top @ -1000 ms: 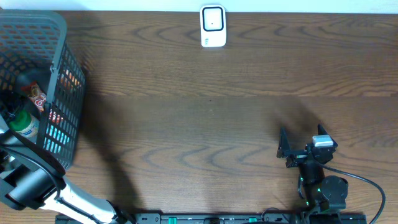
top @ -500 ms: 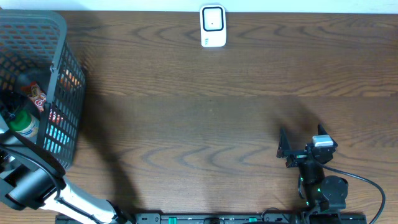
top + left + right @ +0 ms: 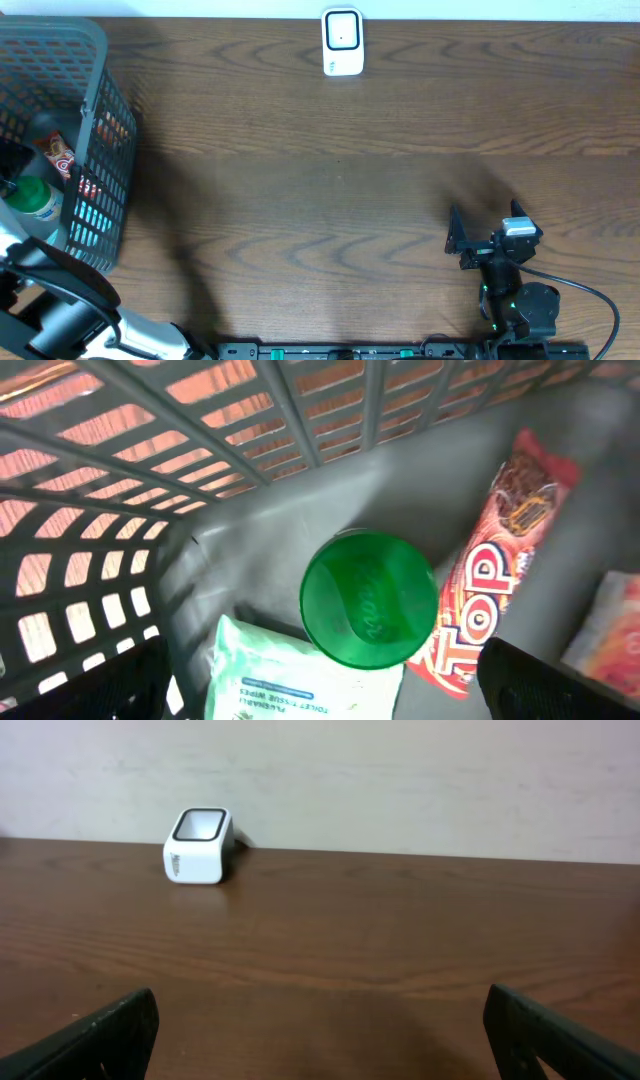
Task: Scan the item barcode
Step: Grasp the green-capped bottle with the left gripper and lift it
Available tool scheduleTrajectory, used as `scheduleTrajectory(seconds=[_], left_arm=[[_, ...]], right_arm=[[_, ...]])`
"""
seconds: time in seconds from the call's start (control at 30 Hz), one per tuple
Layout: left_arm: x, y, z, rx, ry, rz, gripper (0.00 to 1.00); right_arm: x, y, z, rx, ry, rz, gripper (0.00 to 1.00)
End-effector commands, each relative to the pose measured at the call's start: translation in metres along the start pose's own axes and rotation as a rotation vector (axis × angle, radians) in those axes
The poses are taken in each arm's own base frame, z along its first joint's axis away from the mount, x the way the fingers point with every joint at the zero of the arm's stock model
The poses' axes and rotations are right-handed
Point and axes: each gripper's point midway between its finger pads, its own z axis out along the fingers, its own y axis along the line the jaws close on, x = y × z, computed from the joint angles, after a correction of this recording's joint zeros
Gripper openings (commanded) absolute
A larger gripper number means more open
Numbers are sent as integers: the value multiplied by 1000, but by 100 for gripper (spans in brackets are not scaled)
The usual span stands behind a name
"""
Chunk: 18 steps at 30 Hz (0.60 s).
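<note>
The white barcode scanner (image 3: 342, 41) stands at the table's far edge, also seen far ahead in the right wrist view (image 3: 198, 846). Items lie in the grey mesh basket (image 3: 95, 120) at the left: a green-lidded bottle (image 3: 369, 599), a red TOP snack pack (image 3: 490, 580) and a pale green wipes pack (image 3: 290, 685). My left gripper (image 3: 325, 695) hangs open above them inside the basket, its fingers on either side of the bottle and holding nothing. My right gripper (image 3: 462, 240) rests open and empty near the front right, with bare wood between its fingertips (image 3: 560, 1040).
Basket walls (image 3: 200, 450) rise close around the left gripper. A pink packet (image 3: 612, 630) lies at the basket's right side. The left arm (image 3: 60, 300) reaches in from the front left corner. Brown tabletop stretches between basket and scanner.
The left arm has risen a little, uncovering more of the green-lidded bottle in the overhead view. The right arm has not moved.
</note>
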Motion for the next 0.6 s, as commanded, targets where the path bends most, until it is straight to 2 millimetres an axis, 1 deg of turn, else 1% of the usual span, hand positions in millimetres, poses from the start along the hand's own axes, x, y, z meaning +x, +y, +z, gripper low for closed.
scheduleTrajectory(seconds=[0.0,0.1,0.23,0.4,0.57], left_arm=[[6,-3,5,12,26,-31,98],[7,-3,9,9,33,-29,98],[17,-12,18,37,77,-18,98],[25,-20,35,26,110,5,98],[30,-15,53,-25,136,16,98]], right_arm=[[1,-2,0,6,-1,0,99],[1,-2,0,7,-1,0,99],[1,-2,0,6,-1,0,99],[1,-2,0,7,-1,0,99],[1,-2,0,6,-1,0,99]])
